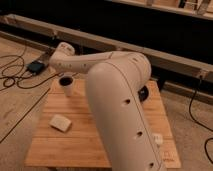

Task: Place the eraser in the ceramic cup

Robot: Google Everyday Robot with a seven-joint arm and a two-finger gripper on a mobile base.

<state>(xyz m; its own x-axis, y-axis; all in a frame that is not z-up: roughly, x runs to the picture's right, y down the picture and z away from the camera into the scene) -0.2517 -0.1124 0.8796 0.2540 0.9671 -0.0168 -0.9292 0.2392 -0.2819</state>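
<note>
Camera view — single frame, items as seen:

1. Desk [90,137]: pale wood slats, set on a pale wood floor, dark wall w/ rails behind.
2. Arm [117,107]: large white shell, fills centre of frame; forearm is reached over far-left part of desk.
3. Tool [65,76]: located at far-left end of arm, directly above the cup, well above rim level. Mostly hidden by wrist housing and shadow.
4. Ceramic cup [66,87]: small, white, upright, near desk's far-left corner; dark opening visible at top.
5. Eraser: not made out anywhere. It cannot be told whether it is already inside the cup or hidden behind the arm.
6. Beige block [60,122]: lies flat on desk's left-front area, well apart from cup. Not a task item.
7. Dark bowl [143,93]: partly visible behind arm, right-far side of desk.
8. Small white object [158,139]: right-front, just beside arm shell; identity unclear.
9. Cables and a black box [36,66] on floor, left.

Step judged in hand: placement phase — tool is positioned over cup mouth. Next move calls for a straight lift so the cup is not tipped.
</note>
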